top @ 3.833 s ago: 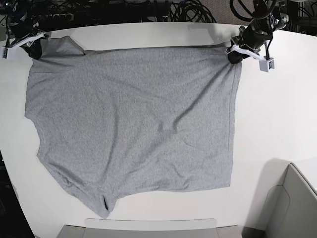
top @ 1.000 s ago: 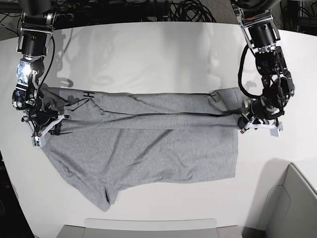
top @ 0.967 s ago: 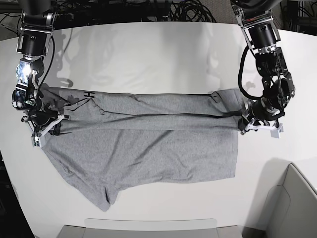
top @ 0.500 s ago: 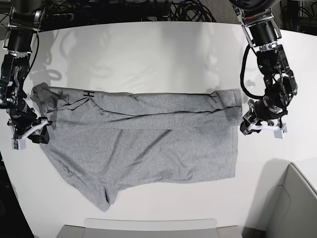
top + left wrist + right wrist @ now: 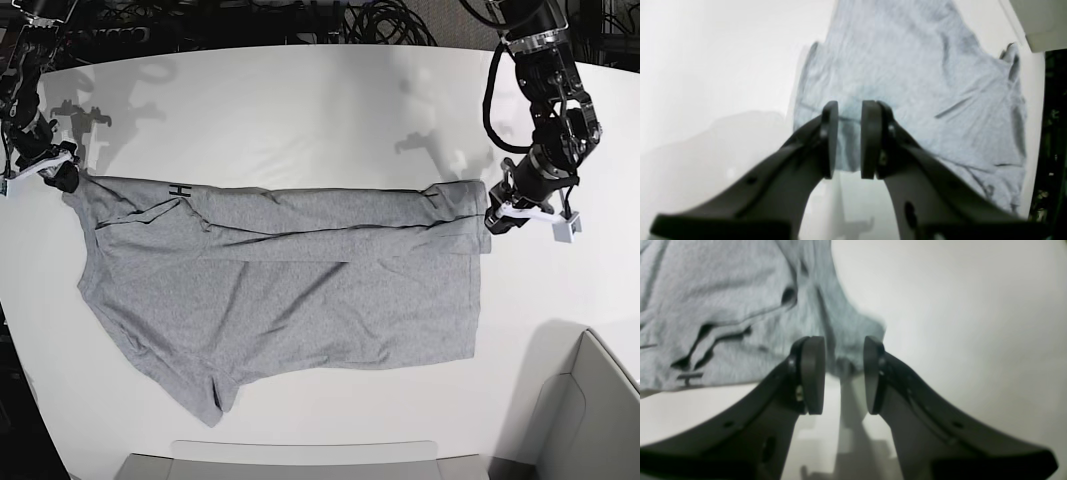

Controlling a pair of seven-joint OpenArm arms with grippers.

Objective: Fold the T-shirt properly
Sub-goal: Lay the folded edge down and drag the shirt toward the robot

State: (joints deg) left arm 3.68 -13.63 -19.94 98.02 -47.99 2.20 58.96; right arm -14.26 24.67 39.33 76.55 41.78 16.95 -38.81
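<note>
Grey heather T-shirt (image 5: 280, 290) lies flat on the white desk (image 5: 300, 110), centre of the base view. Far edge doubled over toward the near side: a folded band runs across the top, creased and rumpled, with a bit of black lettering (image 5: 179, 191) showing on the turned-over part near that view's left end. Lower portion single layer, plain grey, ragged outline at near left where a sleeve (image 5: 215, 400) sticks out.

Left gripper (image 5: 497, 218) sits just beside the folded band's end on the base view's right. Wrist view: left gripper (image 5: 849, 140) has its two dark pads parted by a narrow gap, nothing between them; cloth (image 5: 913, 83) lies beyond and beneath the tips, desk surface visible under the gap. Whether the tips touch fabric — cannot tell.

Right gripper (image 5: 60, 178) is at the opposite end of the band, base view's left, right at the shirt's corner. Wrist view: right gripper (image 5: 844, 373) stands apart more widely, empty; rumpled corner of the shirt (image 5: 740, 313) seen past the tips, with small black print (image 5: 689, 378) at its edge.

Dark cables (image 5: 300, 20) bunch behind the desk's far edge. A pale grey bin (image 5: 590, 420) sits at the near right corner.
</note>
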